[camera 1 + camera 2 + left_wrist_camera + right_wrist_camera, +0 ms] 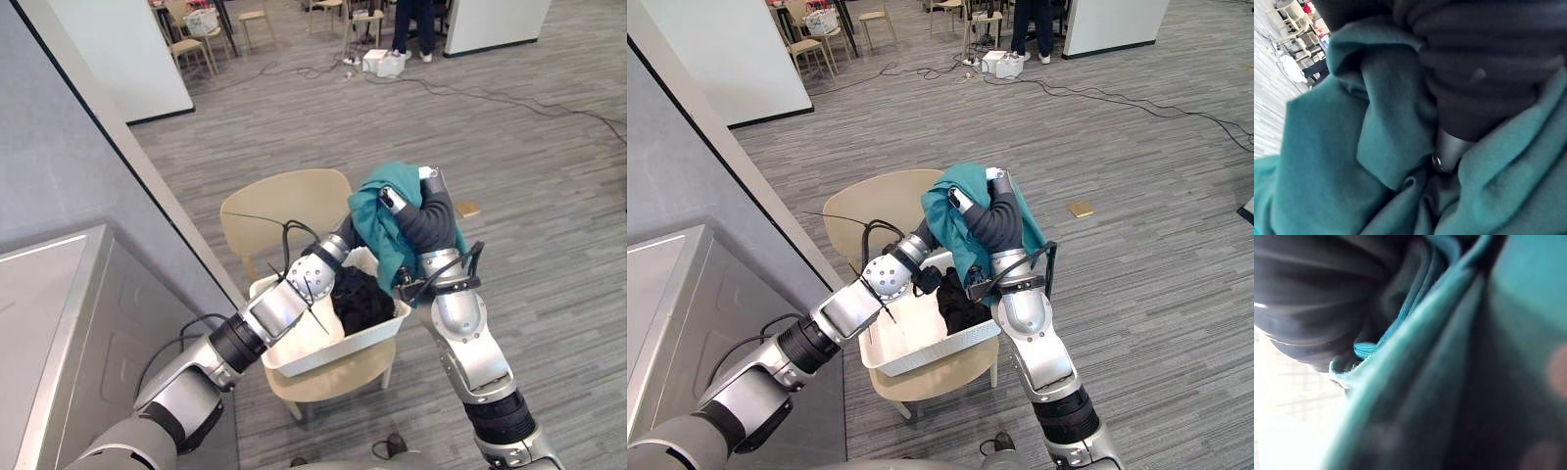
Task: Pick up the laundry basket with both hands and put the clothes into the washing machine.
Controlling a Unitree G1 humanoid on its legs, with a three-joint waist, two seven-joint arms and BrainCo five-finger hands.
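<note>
A white laundry basket [364,343] stands on a beige chair [284,201], with black clothes [361,297] piled in it. Above the basket's far right corner hangs a teal garment [377,220], draped over my right hand [429,217], whose fingers [390,200] curl into the cloth. My left arm reaches over the basket, and my left hand [924,235] goes in under the teal cloth, so its fingers are hidden. In the left wrist view, folds of the teal garment [1327,147] lie against a dark ribbed cover. The grey washing machine [59,323] is at the left.
A grey partition wall [69,147] runs beside the machine. Cables [490,96] trail over the floor beyond the chair, and a small tan block [468,209] lies to its right. At the back stand more chairs [186,44] and a person's legs [411,29].
</note>
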